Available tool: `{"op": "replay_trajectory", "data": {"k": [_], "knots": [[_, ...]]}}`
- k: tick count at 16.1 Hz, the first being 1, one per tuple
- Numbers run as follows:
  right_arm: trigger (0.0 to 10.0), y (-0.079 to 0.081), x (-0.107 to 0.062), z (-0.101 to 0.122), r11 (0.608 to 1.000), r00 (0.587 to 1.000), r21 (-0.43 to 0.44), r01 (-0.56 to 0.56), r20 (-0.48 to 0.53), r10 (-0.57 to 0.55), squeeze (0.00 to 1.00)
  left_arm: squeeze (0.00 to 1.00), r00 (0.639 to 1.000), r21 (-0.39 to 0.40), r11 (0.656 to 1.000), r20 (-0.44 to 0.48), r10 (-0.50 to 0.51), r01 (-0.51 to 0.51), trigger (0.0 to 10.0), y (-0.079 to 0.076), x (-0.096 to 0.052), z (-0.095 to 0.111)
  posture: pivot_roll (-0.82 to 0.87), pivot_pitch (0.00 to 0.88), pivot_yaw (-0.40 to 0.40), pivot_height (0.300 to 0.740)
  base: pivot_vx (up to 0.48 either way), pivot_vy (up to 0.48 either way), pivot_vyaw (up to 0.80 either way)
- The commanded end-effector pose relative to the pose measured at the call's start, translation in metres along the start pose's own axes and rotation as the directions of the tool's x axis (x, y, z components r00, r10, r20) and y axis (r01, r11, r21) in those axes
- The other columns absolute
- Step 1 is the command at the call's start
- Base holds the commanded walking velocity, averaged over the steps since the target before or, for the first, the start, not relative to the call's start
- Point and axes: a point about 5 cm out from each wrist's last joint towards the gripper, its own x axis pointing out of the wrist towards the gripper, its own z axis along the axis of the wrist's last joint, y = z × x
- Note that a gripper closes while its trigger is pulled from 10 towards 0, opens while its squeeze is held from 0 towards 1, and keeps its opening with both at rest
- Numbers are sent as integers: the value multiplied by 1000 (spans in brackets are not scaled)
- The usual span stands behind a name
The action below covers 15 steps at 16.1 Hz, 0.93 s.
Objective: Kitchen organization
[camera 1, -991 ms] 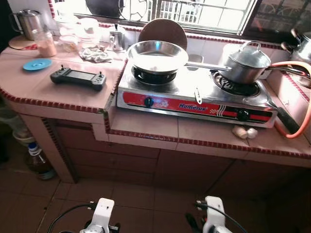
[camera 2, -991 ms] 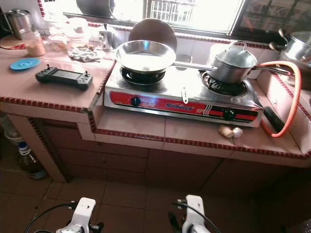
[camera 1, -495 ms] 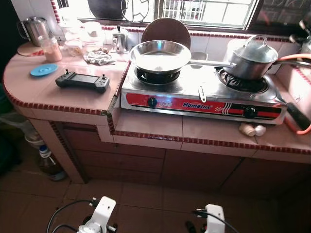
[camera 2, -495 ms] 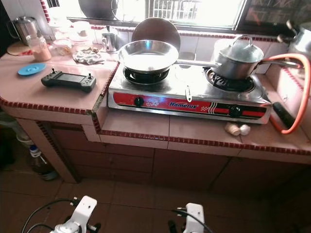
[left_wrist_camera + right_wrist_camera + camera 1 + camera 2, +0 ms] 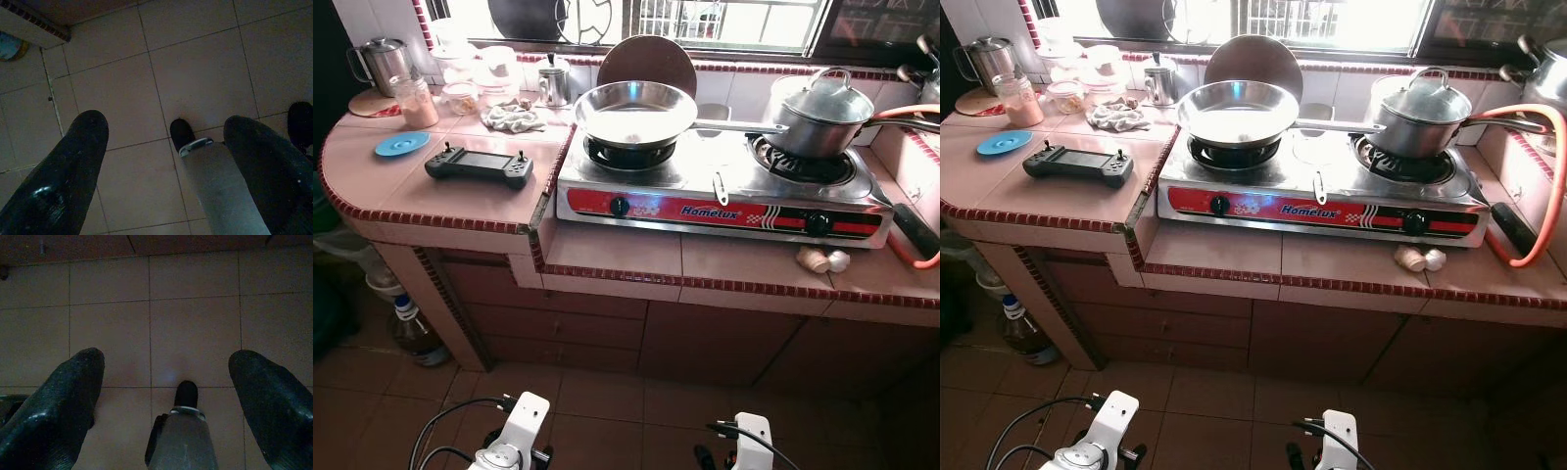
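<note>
Counter: pink tiled kitchen counter [image 5: 626, 257] stands in front of the robot, with all the things to organize on it, none of them held.
Stove: two-burner gas stove [image 5: 724, 191] sits at the middle and right; an empty steel frying pan [image 5: 634, 111] on its left burner, a lidded saucepan [image 5: 822, 116] on the right burner.
Left side: black handheld controller [image 5: 478, 164] lies near the front edge; blue lid [image 5: 401, 145], crumpled cloth [image 5: 514, 118], jar of pink powder [image 5: 416, 101] and steel kettle [image 5: 382, 61] are farther back.
Right side: garlic bulbs [image 5: 822, 259] lie just in front of the stove, and an orange gas hose [image 5: 1538, 176] curves beside it.
Left gripper [image 5: 161, 161]: hangs low over the floor tiles, fingers spread apart, holding nothing.
Right gripper [image 5: 166, 396]: hangs low too, fingers apart and empty.
Risk: both pan handles point to the right, so I think a reaching arm may hit them and tip a pan; the controller near the edge may be pushed off; the hose may be caught.
</note>
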Motion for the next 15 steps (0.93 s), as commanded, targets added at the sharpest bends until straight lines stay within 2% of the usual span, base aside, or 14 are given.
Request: {"op": "replay_trajectory", "data": {"k": [1, 9, 12, 15], "knots": [[10000, -5, -1, -1, 1000, 1000, 3, 13, -2, -13, 0, 0, 1000, 11, 1000, -3, -3, 3, 10000, -1, 0, 0, 206, 0, -19, 740, 0, 0, 0], [10000, -9, -2, -5, 1000, 1000, -13, 18, -16, -18, 0, 0, 1000, 17, 1000, -14, 1, -1, 10000, 0, 0, -5, 198, 0, -36, 740, 0, 0, -740], [10000, -9, -2, -5, 1000, 1000, -22, 15, -15, -15, 0, 0, 1000, 15, 1000, -13, 5, -5, 10000, 1, -1, -5, 198, 0, -39, 740, 0, 0, 0], [10000, -11, -3, -4, 999, 1000, -43, 15, -19, -16, 0, 0, 1000, -25, 999, -6, 21, -21, 10000, 2, -1, -5, 195, 0, -60, 740, 0, 0, 0]]}}
